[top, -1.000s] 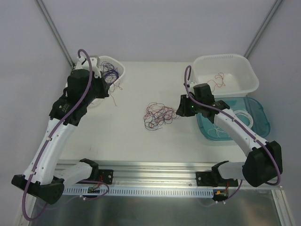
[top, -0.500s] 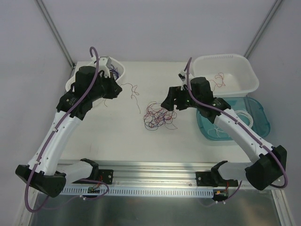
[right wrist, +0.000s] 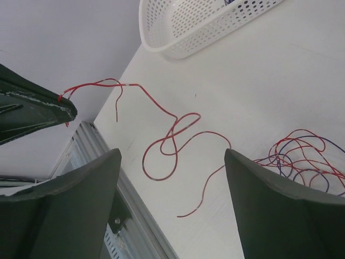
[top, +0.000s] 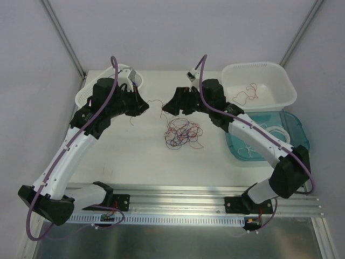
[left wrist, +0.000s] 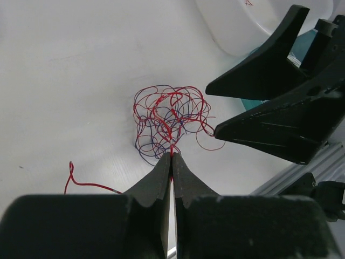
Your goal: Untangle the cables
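A: Left hand (left wrist: 171,156)?
B: Pinched shut on one red cable (right wrist: 176,125), strand held off the tabletop (top: 129,156). Right hand (right wrist: 172,155) gaped wide.
A: Cables (top: 181,132)?
B: Tangled heap lay mid-tabletop, near both hands.

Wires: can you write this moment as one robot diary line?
left gripper: shut on red wire | right gripper: open, facing that wire | tangle: red and purple, on table
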You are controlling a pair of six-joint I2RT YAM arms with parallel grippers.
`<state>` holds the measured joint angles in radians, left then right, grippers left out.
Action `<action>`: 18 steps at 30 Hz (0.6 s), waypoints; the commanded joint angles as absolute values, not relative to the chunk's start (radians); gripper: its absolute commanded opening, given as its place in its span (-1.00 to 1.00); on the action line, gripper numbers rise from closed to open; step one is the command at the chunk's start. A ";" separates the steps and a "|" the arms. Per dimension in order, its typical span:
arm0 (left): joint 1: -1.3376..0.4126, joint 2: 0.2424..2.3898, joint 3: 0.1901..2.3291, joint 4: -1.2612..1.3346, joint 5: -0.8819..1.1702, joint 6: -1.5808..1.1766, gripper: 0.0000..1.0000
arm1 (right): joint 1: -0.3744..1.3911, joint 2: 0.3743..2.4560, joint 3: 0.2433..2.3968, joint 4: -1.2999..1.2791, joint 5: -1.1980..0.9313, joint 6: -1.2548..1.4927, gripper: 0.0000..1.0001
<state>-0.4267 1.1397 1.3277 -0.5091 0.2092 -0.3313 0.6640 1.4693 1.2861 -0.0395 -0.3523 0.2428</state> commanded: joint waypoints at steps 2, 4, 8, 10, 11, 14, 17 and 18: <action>-0.442 1.124 1.310 -0.466 0.233 -0.357 -1.00 | 0.680 1.512 1.344 0.087 -0.420 0.316 0.62; -0.443 1.118 1.304 -0.459 0.233 -0.362 -1.00 | 0.681 1.528 1.354 0.089 -0.420 0.319 0.61; -0.451 1.115 1.298 -0.451 0.235 -0.367 -1.00 | 0.683 1.561 1.356 0.095 -0.426 0.330 0.50; -0.449 1.111 1.293 -0.448 0.235 -0.367 -1.00 | 0.683 1.572 1.359 0.109 -0.436 0.341 0.40; -0.451 1.111 1.290 -0.445 0.233 -0.367 -1.00 | 0.683 1.584 1.361 0.113 -0.445 0.344 0.37; -0.453 1.108 1.287 -0.442 0.232 -0.367 -1.00 | 0.684 1.603 1.365 0.123 -0.459 0.360 0.23; -0.453 1.104 1.284 -0.442 0.227 -0.364 -1.00 | 0.684 1.617 1.368 0.127 -0.466 0.370 0.08; -0.451 1.101 1.282 -0.440 0.227 -0.362 -1.00 | 0.684 1.618 1.364 0.127 -0.465 0.368 0.01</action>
